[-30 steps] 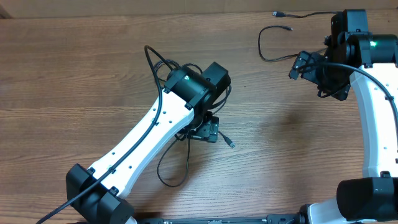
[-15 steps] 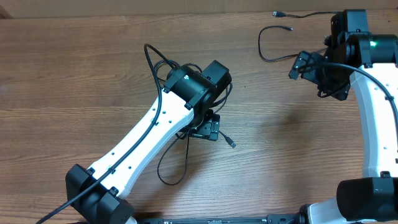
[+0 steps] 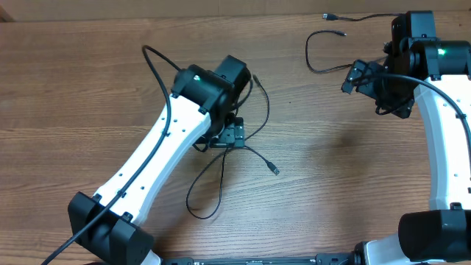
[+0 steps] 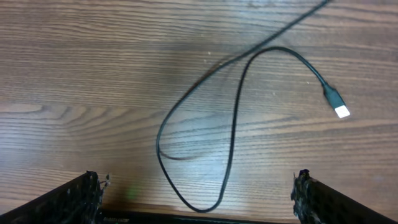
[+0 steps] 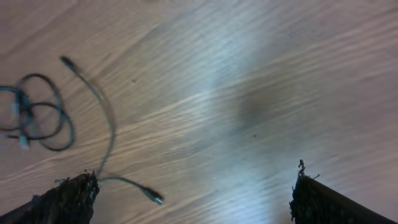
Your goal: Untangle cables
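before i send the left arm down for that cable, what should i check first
1. left gripper open and empty: ok, jaws wide, nothing between them.
2. cable loop under it: ok, flat on the table, its lower bend centred low in the left wrist view.
3. plug free: ok, lying loose, touching nothing else.
4. loop untangled: not ok, the strand crosses itself once near the top of the loop.
5. rest of that cable: cannot tell, the left arm hides part of it from overhead.
6. right gripper out of the way: ok, open, empty, far off beside the second cable.
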Available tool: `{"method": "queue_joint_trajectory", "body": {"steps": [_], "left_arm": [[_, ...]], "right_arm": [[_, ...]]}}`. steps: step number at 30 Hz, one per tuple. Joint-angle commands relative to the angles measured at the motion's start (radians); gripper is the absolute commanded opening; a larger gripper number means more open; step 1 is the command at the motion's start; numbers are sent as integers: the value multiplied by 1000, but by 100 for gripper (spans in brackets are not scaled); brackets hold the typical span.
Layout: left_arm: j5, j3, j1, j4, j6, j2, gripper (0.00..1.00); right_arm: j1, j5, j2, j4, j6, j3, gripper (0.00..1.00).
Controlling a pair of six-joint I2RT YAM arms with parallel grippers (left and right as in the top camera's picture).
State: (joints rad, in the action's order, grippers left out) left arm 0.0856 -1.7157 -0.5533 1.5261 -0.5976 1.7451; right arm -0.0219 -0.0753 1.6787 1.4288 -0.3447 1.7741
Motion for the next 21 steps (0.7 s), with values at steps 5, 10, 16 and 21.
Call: {"method": "queue_joint_trajectory", "body": {"steps": [5, 10, 16, 21], "left_arm": [[-4, -22, 53, 16, 23, 2, 99], [-4, -21, 100, 12, 22, 2, 100], [-8, -21, 156, 2, 21, 2, 99], [43, -21, 163, -9, 22, 2, 99]], "right_arm": [[-2, -192, -16, -18, -8, 0, 100], [11, -423, -16, -14, -10, -2, 100], [137, -287, -4, -34, 0, -2, 100], [264, -183, 55, -62, -32, -14, 100]]}}
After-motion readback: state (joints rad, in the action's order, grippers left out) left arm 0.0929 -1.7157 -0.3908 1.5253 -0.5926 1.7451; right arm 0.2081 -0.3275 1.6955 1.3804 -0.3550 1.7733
